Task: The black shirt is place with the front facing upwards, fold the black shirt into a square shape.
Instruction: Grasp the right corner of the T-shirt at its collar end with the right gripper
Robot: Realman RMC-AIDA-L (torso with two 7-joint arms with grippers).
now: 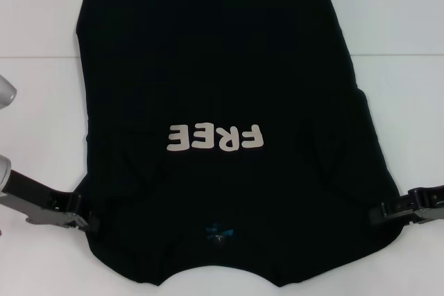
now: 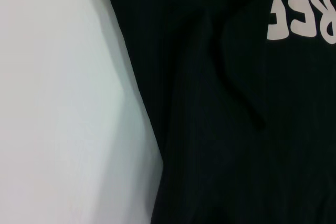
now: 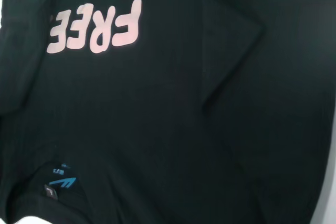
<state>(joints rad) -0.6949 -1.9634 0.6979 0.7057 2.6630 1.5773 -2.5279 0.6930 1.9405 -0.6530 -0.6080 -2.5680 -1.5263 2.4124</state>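
Note:
The black shirt (image 1: 222,67) lies flat on the white table (image 1: 41,102), front up, with its collar toward me and its hem at the far side. Cream "FREE" lettering (image 1: 215,138) reads upside down across the chest, and a small blue mark (image 1: 216,232) sits near the collar. Both sleeves look tucked in over the body. My left gripper (image 1: 84,221) is at the shirt's left shoulder edge and my right gripper (image 1: 376,213) at its right shoulder edge. The left wrist view shows the shirt (image 2: 236,129) and its edge on the table. The right wrist view shows the shirt (image 3: 184,103), the lettering (image 3: 94,27) and the blue mark (image 3: 63,174).
Bare white table (image 2: 63,103) lies to the left and right of the shirt and beyond its hem. A seam or table edge crosses the far part of the surface (image 1: 395,53). Part of my left arm (image 1: 7,91) shows at the left border.

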